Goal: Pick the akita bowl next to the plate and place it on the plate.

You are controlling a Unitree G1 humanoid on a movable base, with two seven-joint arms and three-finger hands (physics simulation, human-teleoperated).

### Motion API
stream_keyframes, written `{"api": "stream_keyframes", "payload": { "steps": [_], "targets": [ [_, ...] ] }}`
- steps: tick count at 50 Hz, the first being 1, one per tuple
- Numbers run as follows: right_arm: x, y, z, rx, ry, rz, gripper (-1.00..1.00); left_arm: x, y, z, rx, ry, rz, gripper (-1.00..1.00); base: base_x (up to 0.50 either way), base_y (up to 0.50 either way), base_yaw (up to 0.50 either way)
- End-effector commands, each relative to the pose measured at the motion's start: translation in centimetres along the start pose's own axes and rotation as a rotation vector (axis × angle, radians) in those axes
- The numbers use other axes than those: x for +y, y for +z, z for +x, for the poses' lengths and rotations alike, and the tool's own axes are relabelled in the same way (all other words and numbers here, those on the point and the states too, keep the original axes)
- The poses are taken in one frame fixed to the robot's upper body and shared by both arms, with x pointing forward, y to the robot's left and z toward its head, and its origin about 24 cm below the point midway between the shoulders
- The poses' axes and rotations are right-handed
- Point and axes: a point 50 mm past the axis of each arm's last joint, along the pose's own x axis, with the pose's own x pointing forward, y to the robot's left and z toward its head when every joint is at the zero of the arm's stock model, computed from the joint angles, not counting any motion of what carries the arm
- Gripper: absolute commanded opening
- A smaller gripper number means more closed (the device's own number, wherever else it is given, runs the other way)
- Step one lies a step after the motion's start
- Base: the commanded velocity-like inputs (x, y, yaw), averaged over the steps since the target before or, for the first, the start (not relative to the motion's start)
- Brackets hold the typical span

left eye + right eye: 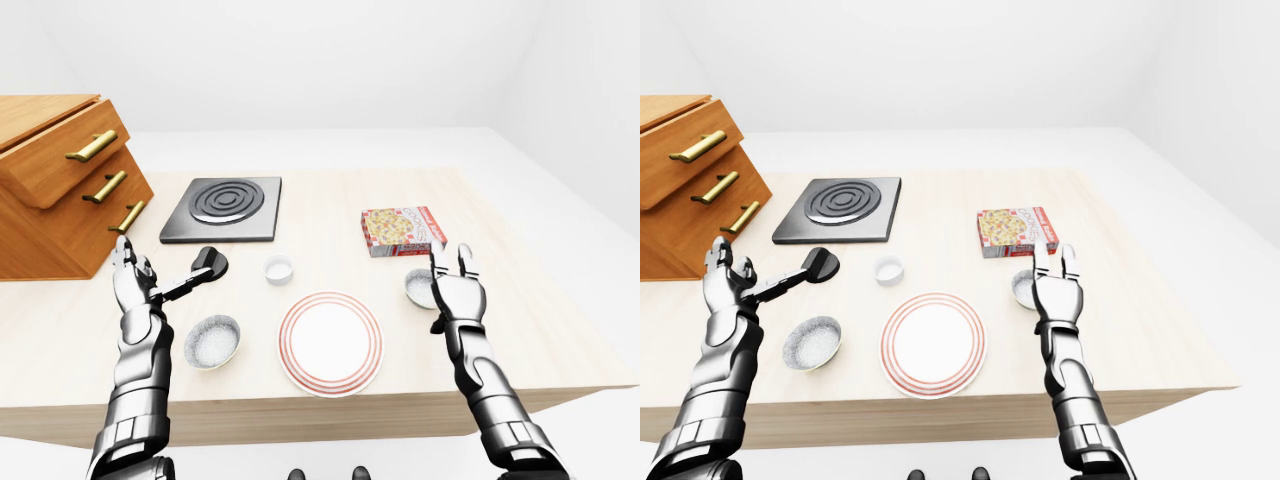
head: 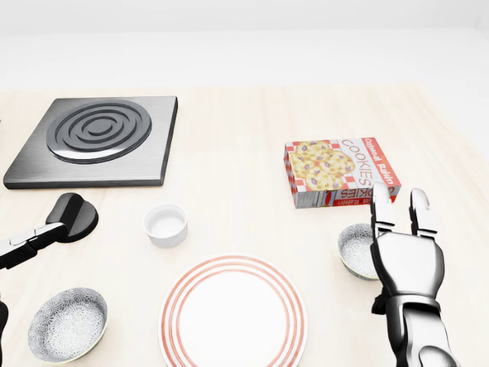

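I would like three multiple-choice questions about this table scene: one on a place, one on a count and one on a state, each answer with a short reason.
1. In the head view, where does the cookie box lie?
A. Above the right bowl, which stands right of the plate
B. On the plate
C. Inside a bowl

2. How many patterned bowls are there?
A. One
B. Two
C. Three

3. How is the right hand?
A. Shut on a bowl
B. Shut on the cookie box
C. Open, with straight fingers

Answers:
1 A: the box lies just above the right bowl in that view.
2 B: the left bowl and the right bowl flank the plate.
3 C: the fingers point up at the right bowl and hold nothing.
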Motion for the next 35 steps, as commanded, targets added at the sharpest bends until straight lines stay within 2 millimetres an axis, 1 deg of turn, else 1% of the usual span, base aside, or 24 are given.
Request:
{"api": "stream_keyframes", "payload": {
  "steps": [1,5,8,13,15,18,21,24,25,35],
  "targets": [
    [0.5,-0.4,0.4,0.017,0.008,-0.002,1.0,0.0,0.0,0.0,0.0,0.0,0.0,1.0,0.0,0.0,0.0],
    [0.4,-0.2,0.6,0.01,0.01,-0.003,1.0,0.0,0.3,-0.1,-0.006,0.004,-0.002,1.0,0.0,0.0,0.0],
    [0.8,-0.2,0.7,0.017,0.024,-0.001,1.0,0.0,0.3,-0.2,-0.007,0.005,-0.003,1.0,0.0,0.0,0.0],
    [0.9,-0.2,0.9,0.018,0.026,-0.005,1.0,0.0,0.1,0.0,-0.007,0.004,-0.003,1.0,0.0,0.0,0.0],
    [0.8,-0.2,1.0,0.017,0.024,-0.004,1.0,0.0,0.4,-0.2,-0.007,0.004,-0.003,1.0,0.0,0.0,0.0],
    [0.8,0.0,1.1,0.014,0.022,-0.006,1.0,0.1,0.1,0.0,-0.007,0.005,-0.002,1.0,0.0,0.0,0.0],
    [0.8,0.0,1.3,0.013,0.022,-0.006,1.0,-0.1,0.6,-0.3,-0.007,0.005,-0.003,1.0,0.0,0.0,0.0],
    [0.8,0.2,1.4,0.01,0.018,-0.008,1.0,0.1,0.0,0.0,-0.004,0.005,-0.004,1.0,0.0,0.0,0.0],
    [0.8,0.2,1.5,0.01,0.016,-0.007,1.0,-0.1,0.6,-0.3,-0.007,0.005,-0.004,1.0,0.0,0.0,0.0],
    [0.9,0.3,1.8,0.012,0.015,-0.007,1.0,-0.1,0.6,-0.3,-0.013,0.004,0.0,1.0,0.0,0.0,0.0]
  ]
}}
